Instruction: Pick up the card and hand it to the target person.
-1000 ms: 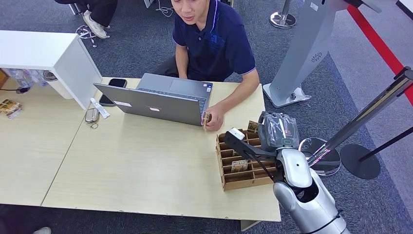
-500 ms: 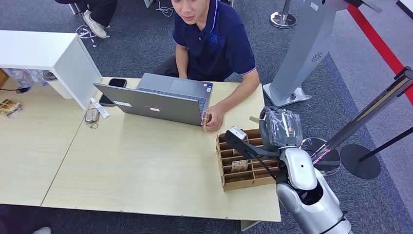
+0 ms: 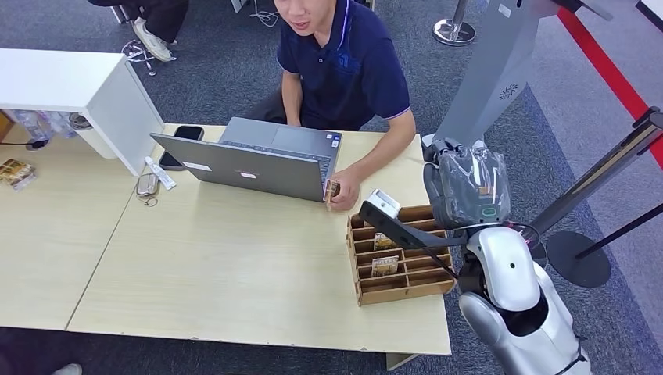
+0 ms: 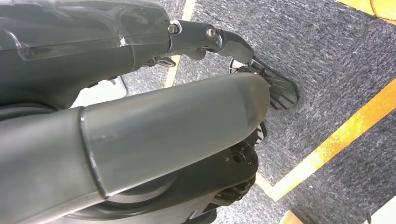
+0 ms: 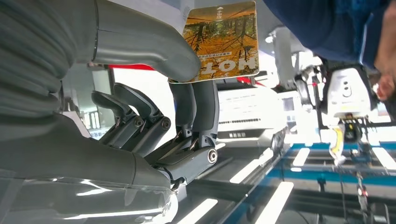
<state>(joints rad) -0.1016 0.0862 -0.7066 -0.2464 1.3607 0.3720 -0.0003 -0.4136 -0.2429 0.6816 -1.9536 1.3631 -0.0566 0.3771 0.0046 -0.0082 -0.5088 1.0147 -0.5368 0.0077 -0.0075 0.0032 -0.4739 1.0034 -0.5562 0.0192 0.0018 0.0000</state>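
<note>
My right hand [image 3: 467,183] is raised over the desk's right end, beyond the wooden card box [image 3: 361,262]. In the right wrist view its thumb [image 5: 154,44] and fingers [image 5: 196,107] pinch a card [image 5: 223,39] printed with an orange forest picture, held upright. A person in a dark blue shirt [image 3: 344,66] sits behind the desk, one hand [image 3: 344,190] resting by the laptop with a small card in it. My left hand [image 4: 187,121] hangs over grey carpet with nothing in it.
An open grey laptop [image 3: 250,160] stands mid-desk, with a phone [image 3: 180,141] and small items to its left. More cards [image 3: 384,266] sit in the box's slots. A white cabinet [image 3: 70,86] is at the left, with stanchion posts [image 3: 578,269] and a grey kiosk [image 3: 489,86] on the right.
My right hand has lifted away from the card box and moved up and to the right, carrying the card. The person and the desk items have stayed put.
</note>
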